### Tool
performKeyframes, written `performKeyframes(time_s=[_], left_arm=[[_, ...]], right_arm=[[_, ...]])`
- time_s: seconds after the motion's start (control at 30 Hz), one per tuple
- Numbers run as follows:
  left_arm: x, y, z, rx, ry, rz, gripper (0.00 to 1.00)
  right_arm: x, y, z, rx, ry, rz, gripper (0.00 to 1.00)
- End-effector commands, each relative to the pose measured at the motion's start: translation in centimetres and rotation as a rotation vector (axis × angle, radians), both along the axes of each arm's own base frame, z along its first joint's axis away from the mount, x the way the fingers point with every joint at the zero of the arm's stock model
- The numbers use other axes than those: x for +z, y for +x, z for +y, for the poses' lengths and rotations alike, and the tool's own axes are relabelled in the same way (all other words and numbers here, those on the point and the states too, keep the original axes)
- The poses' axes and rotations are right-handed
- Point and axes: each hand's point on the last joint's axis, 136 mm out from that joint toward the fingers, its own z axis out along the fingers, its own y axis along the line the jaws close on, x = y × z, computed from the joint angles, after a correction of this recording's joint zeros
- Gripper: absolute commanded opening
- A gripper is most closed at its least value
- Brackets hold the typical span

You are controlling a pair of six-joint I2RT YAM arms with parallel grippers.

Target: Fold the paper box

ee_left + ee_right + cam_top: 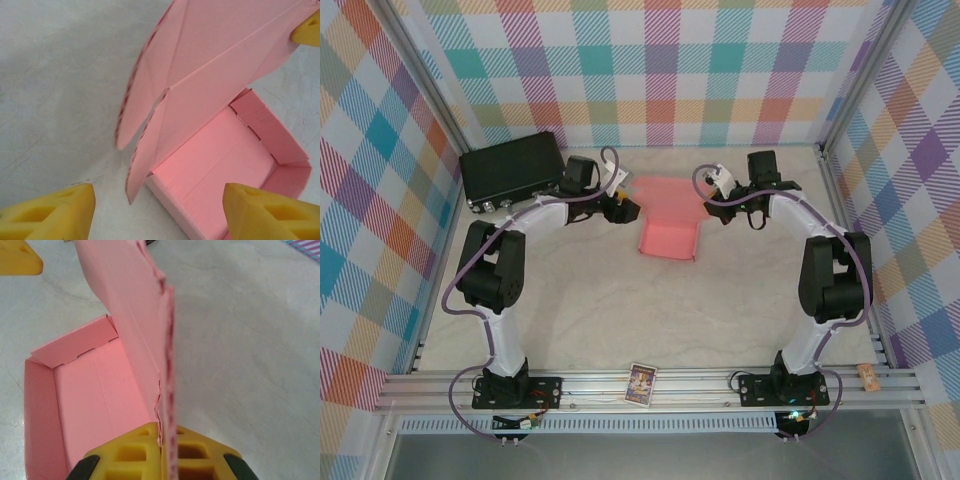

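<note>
The paper box point(668, 238) sits on the table point(620, 310) to the right of the black case point(513, 170), with its tray open and its lid standing up. Between the case and the box, the left gripper point(625, 208) has its yellow fingers point(55, 212) spread apart, clamping nothing. On the box's side away from the case, the right gripper point(162, 440) pinches the lid's edge.

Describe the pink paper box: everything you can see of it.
The paper box is thin salmon-pink cardboard and sits on the table, toward its far side. Its tray is formed, with the walls upright and the inside empty. The lid stands raised, its rounded side flaps not tucked in. The right hand pinches the lid's edge. The left hand is open beside the lid's raised side flap.
</note>
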Motion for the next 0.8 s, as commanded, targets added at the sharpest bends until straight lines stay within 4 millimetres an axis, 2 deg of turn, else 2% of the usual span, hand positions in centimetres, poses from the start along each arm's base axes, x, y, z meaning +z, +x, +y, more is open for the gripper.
performKeyframes(time_s=[0.0, 0.27, 0.53, 0.7, 0.77], left_arm=[[2.4, 0.5, 0.1, -0.040, 0.011, -0.046, 0.63], [2.2, 1.3, -0.2, -0.054, 0.031, -0.028, 0.61], [0.4, 1.0, 0.2, -0.072, 0.069, 0.057, 0.55], [0.4, 0.9, 0.1, -0.082, 0.048, 0.078, 0.36], [0.5, 1.0, 0.2, -0.080, 0.046, 0.079, 0.33]], right_arm=[[0.8, 0.0, 1.2, 0.077, 0.014, -0.024, 0.07], [0.5, 0.1, 2.1, 0.124, 0.036, -0.004, 0.07], [0.6, 0.3, 2.5, 0.151, 0.038, -0.006, 0.07], [0.5, 0.3, 2.6, 0.158, 0.031, -0.001, 0.07], [0.5, 0.4, 2.6, 0.158, 0.031, 0.001, 0.07]])
